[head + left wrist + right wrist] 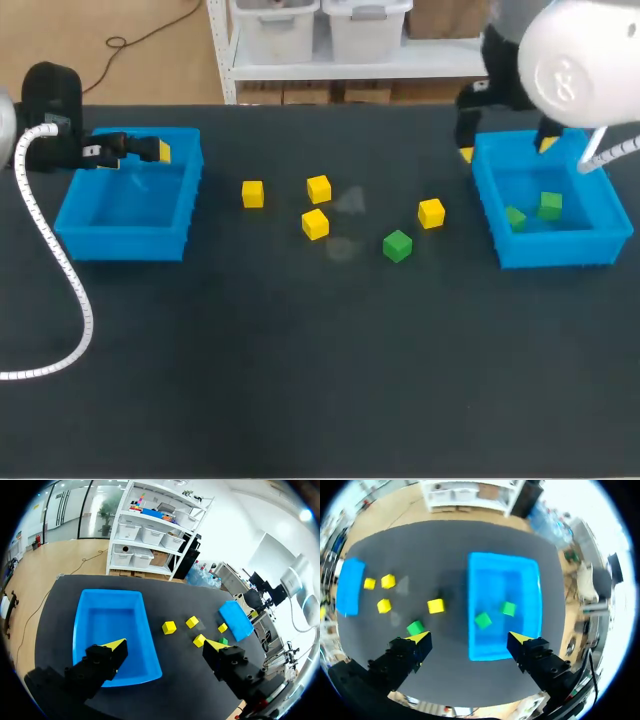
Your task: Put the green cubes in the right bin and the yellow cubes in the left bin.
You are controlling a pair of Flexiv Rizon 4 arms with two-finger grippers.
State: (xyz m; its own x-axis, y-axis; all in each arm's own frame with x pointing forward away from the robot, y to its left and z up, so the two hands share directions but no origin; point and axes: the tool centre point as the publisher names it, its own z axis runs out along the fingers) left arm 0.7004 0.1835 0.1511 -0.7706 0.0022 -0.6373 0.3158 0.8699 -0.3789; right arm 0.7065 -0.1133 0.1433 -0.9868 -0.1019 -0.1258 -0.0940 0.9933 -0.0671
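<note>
Where the head view looks down, the right bin [560,250] holds two green cubes [550,205]; four yellow cubes [319,189] and a loose green cube [397,245] lie on the dark worktop [300,380] between the bins. Left wrist: the left end effector [165,644] gapes wide over the left bin [110,625] corner. Right wrist: the right end effector [469,637] stands equally wide at the right bin's wall.

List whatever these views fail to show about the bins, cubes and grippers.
Head view: right gripper is mostly hidden by its arm's white housing; only the black fingers and yellow tips show.
Head view: left gripper is side-on, so its opening is unreadable there.
Left wrist view: right bin is far off; its wall hides the contents.
Right wrist view: left bin sits at the edge, interior unreadable.
</note>
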